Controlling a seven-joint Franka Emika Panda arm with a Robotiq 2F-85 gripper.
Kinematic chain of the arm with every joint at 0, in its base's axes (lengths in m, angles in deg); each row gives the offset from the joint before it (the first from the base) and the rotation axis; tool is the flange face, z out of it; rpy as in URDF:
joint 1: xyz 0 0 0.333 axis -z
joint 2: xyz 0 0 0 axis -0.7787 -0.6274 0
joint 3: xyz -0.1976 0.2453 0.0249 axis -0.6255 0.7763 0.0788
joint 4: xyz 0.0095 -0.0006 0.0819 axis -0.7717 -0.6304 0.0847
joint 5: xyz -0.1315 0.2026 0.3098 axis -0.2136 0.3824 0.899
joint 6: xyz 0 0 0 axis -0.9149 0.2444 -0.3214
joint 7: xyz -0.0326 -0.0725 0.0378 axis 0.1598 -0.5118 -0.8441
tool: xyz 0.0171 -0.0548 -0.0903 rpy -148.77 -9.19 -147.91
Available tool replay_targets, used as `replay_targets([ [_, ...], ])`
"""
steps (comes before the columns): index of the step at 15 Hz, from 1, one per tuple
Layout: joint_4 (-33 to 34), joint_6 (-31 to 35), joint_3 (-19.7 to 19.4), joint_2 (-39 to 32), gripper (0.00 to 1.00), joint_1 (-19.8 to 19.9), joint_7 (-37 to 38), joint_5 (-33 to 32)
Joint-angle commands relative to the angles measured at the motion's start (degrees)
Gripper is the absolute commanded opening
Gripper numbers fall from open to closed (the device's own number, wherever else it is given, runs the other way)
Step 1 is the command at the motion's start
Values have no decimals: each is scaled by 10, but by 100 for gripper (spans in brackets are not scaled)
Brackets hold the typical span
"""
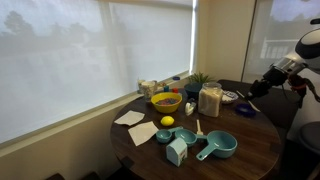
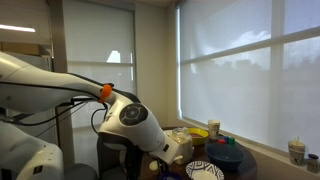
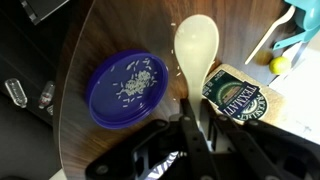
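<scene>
Entry: gripper (image 3: 190,128), at the bottom centre of the wrist view, jaws pressed together on the handle of a pale spoon (image 3: 197,45). Spoon: long axis runs from bottom to top of the frame, bowl end uppermost, nothing visible in the bowl. Plate (image 3: 100,105): blue, round, a scatter of pale grains at its middle; lies left of the spoon, its right rim just beside the handle and below-left of the bowl; whether the two touch cannot be told. Jar (image 3: 240,98): dark label with gold border, lower right of the spoon bowl, close beside the handle. Lemon (image 3: 278,65) and teal cups (image 3: 300,35): right edge of the frame, well apart from the spoon. Surface: round dark wooden table (image 3: 120,30), its curved edge falling away at the left. In an exterior view the gripper (image 1: 250,92) hangs over the table's far right side; a yellow bowl (image 1: 166,101) stands toward the centre. Room: large windows behind white blinds (image 1: 80,60).
</scene>
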Motion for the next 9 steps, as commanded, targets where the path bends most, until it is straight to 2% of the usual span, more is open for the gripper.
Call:
replay_targets([
  [1, 11, -57, 87, -13, 3, 69, 46, -16],
  [6, 17, -118, 181, -19, 3, 127, 87, -42],
  [9, 15, -127, 232, -30, 3, 146, 125, -67],
])
